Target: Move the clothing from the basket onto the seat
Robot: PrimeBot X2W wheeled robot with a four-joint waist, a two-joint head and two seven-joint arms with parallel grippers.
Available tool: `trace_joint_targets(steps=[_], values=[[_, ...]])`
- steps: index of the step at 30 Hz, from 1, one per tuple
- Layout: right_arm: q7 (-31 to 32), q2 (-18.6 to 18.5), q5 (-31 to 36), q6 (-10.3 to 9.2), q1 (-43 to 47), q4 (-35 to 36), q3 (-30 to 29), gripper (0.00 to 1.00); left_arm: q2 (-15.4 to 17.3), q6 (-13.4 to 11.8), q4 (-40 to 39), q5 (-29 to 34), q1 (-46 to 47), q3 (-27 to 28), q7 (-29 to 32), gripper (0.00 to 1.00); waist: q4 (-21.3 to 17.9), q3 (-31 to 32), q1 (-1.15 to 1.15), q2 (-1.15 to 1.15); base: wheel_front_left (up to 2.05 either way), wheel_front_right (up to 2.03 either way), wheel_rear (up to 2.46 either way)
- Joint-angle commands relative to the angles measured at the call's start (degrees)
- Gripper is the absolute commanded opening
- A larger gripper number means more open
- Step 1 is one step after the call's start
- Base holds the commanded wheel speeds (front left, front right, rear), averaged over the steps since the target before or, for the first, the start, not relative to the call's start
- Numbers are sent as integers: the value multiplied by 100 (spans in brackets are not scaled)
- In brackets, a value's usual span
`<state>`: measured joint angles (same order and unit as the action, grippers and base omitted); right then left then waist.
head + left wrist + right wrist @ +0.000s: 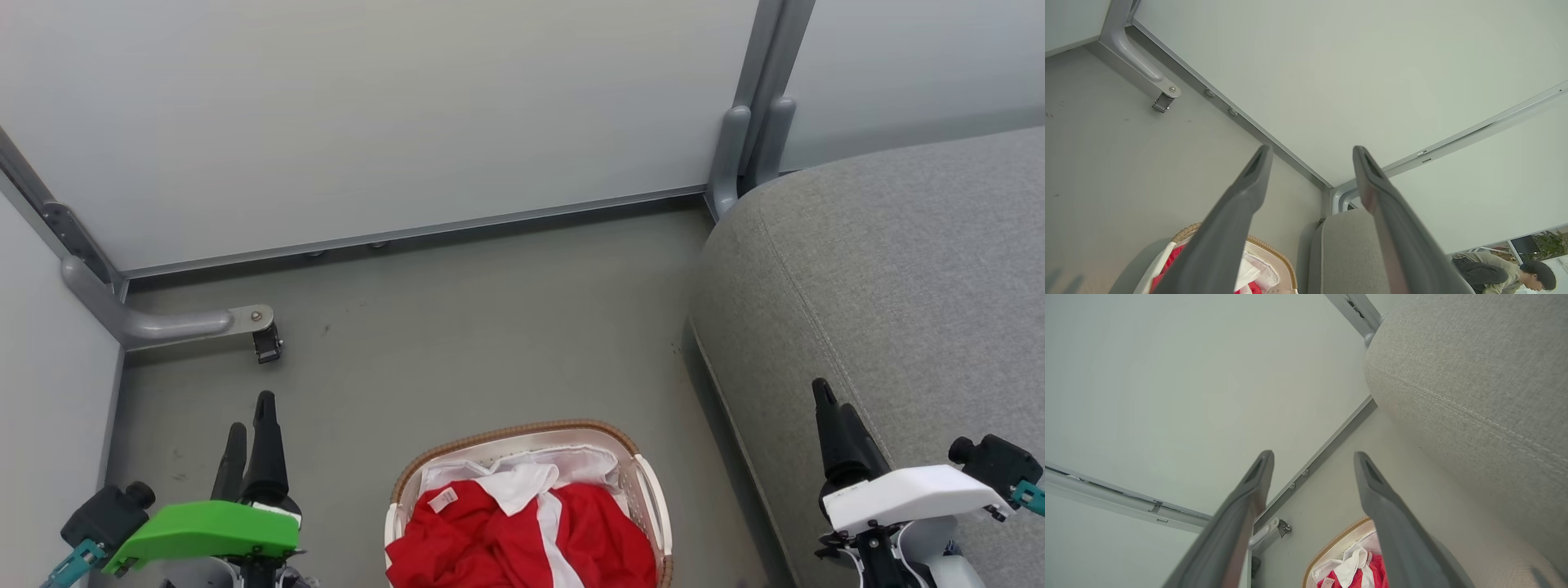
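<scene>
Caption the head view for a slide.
Red clothing heaped in the basket on the floor beside the grey sofa.

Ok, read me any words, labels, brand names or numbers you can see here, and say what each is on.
No text here can be read.
Small white label on the bright red clothing in the oval white plastic basket with a brown woven rim: faint reddish print, too small to read.

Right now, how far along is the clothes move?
Done: nothing; the visible seat is bare. In hand: nothing; left gripper and right gripper are open, empty, either side of the basket. Left: all the red clothing lies in the basket, to be lifted across.
</scene>
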<state>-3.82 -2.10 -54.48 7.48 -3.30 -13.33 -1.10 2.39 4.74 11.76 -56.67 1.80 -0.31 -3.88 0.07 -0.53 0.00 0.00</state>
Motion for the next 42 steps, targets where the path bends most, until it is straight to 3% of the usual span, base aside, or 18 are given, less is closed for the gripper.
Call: trace_joint_targets(steps=[1, 12, 42], values=[[-66, -43, 234, 1, -11, 94, 29, 100, 35, -27, -76, 225, -2, -38, -63, 100, 3, 2, 0, 0, 0, 0, 0], [-265, -51, 1138, 1, 1, 139, 212, 100, 42, -89, -133, 1326, -76, -226, -260, 100, 28, 11, 0, 0, 0, 0, 0], [-709, -72, 3013, 2, 64, 190, 571, 100, 57, -261, 31, 2994, -199, -461, -701, 100, 59, 10, 0, 0, 0, 0, 0]])
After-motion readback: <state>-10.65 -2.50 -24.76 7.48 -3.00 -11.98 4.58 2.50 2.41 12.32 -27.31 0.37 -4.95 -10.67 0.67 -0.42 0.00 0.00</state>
